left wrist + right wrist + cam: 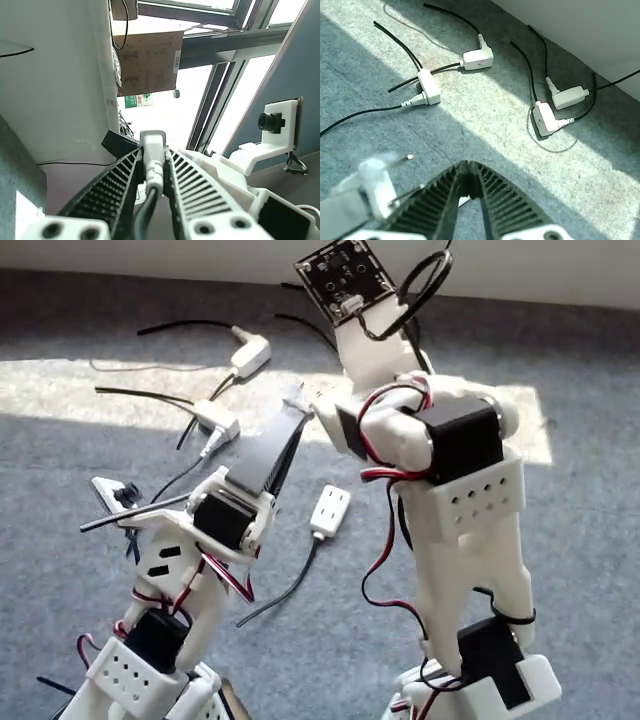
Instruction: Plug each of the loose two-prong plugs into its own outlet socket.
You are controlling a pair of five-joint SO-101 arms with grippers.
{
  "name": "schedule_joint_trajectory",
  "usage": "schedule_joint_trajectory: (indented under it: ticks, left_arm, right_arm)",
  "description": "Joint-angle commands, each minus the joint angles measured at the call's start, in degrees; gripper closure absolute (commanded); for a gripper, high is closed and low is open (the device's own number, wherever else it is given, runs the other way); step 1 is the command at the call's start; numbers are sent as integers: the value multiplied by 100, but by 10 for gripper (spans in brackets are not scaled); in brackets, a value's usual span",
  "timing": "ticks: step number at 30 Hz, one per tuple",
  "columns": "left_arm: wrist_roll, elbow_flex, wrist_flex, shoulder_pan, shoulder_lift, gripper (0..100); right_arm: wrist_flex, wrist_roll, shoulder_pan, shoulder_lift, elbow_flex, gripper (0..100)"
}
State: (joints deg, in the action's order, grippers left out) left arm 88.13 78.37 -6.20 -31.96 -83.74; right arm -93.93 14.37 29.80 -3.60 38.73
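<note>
My left gripper (153, 150) is shut on a white two-prong plug (152, 146), held up off the floor. In the high view that plug (297, 399) sits at the tip of the black ribbed fingers (268, 453), close to the right arm. The right wrist view shows the same plug (374, 183), prongs bare, beside my right gripper (468, 169), which is shut with nothing in it. A white outlet socket (331, 510) lies on the grey carpet between the arms. More white plugs and sockets lie farther off (478, 58) (428, 87) (545, 118) (570, 96).
Black cables (180, 326) trail across the carpet from a connector (250, 354) and a joined pair (215, 421). A pale wall (600, 30) runs along the far edge. The right arm's camera board (345, 276) stands high over the middle.
</note>
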Motion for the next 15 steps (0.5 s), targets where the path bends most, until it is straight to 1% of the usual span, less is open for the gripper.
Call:
schedule_joint_trajectory:
  ticks: [1,3,7,10,13,15]
  left_arm:
    - [-18,-4,35,-470,-48,992]
    - [-26,-4,35,-409,-48,992]
    - [-26,-48,35,110,4,992]
    - [-26,-215,132,549,22,992]
    - [-26,-804,1064,813,189,992]
    - [-26,-1323,1618,919,629,992]
  right_arm:
    - [215,18,-13,-48,268,992]
    - [163,18,-4,-57,277,992]
    - [66,44,-101,-224,374,992]
    - [-154,422,-277,-426,549,992]
    - [-251,545,-629,-585,743,992]
    - [-251,554,-866,-620,840,992]
